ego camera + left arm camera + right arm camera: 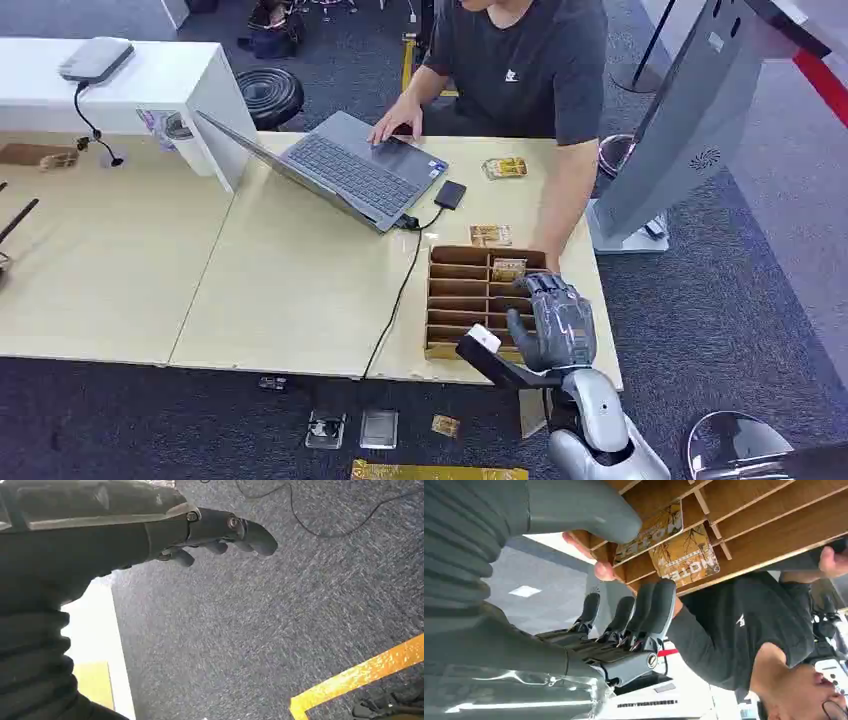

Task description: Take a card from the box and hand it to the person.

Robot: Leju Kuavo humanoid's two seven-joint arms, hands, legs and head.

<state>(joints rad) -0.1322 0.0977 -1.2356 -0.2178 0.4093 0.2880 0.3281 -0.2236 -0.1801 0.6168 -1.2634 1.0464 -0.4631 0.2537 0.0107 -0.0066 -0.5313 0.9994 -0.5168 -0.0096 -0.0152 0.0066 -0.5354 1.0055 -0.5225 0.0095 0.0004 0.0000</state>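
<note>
From the head view, the right hand (553, 322) is hovering over the near right part of a slotted wooden box (470, 300) sitting on the pale bench (300, 280); one printed card (508, 269) is lying in a far compartment, another card (490, 235) just beyond the box. A person (530, 70) is resting one hand by the touchpad of a grey laptop (355, 175), the other at the box.

The left wrist view is showing the left hand (220, 535) hanging over speckled grey carpet (260, 630), fingers loosely apart, holding nothing.

The right wrist view is showing the right hand's fingers (644, 615) spread and empty beside the card (651, 532) in its slot.

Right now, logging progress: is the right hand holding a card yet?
No. The right hand hovers over the box; its fingers hold nothing.
</note>
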